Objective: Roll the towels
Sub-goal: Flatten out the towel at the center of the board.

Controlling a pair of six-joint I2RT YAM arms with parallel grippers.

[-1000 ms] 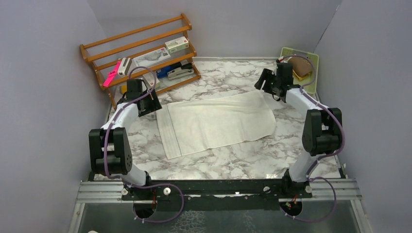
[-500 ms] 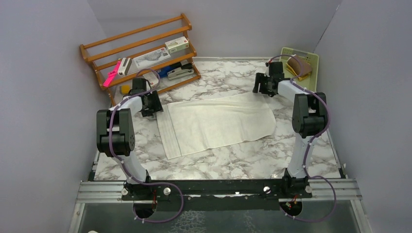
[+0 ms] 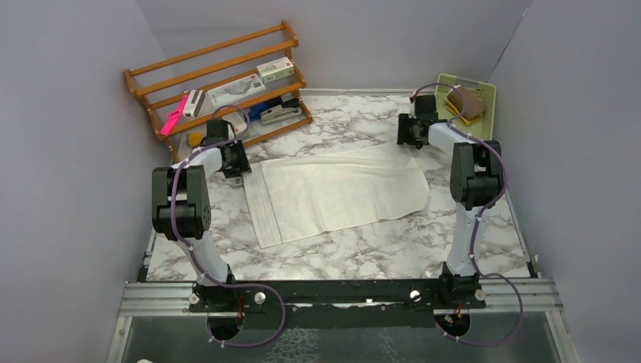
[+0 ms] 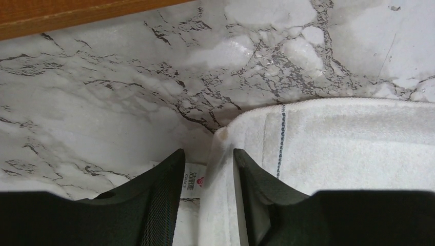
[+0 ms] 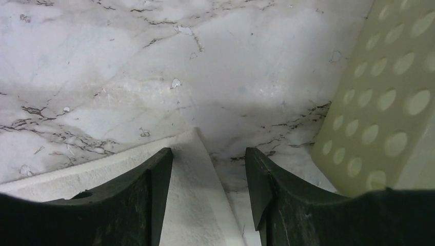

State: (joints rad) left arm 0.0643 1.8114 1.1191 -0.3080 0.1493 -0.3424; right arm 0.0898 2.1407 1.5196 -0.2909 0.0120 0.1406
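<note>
Cream towel (image 3: pixel 336 193) lies spread flat at the middle of the bench (image 3: pixel 363 253), long side running left to right. Left gripper (image 4: pixel 208 154) sits low at the towel's far left corner. Its jaws are apart, with the hem and a small label (image 4: pixel 192 180) in the gap, not pinched. Right gripper (image 5: pixel 208 151) sits low at the far right corner, jaws apart, corner tip between them. Mustard towel (image 3: pixel 469 106) sits in the pale green basket (image 3: pixel 490 97) at the bench's far right corner. Wooden rack (image 3: pixel 219 83) stands at the far left corner.

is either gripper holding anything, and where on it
Nothing is clamped: the left gripper and right gripper each straddle a far corner of the cream towel, jaws open.
</note>
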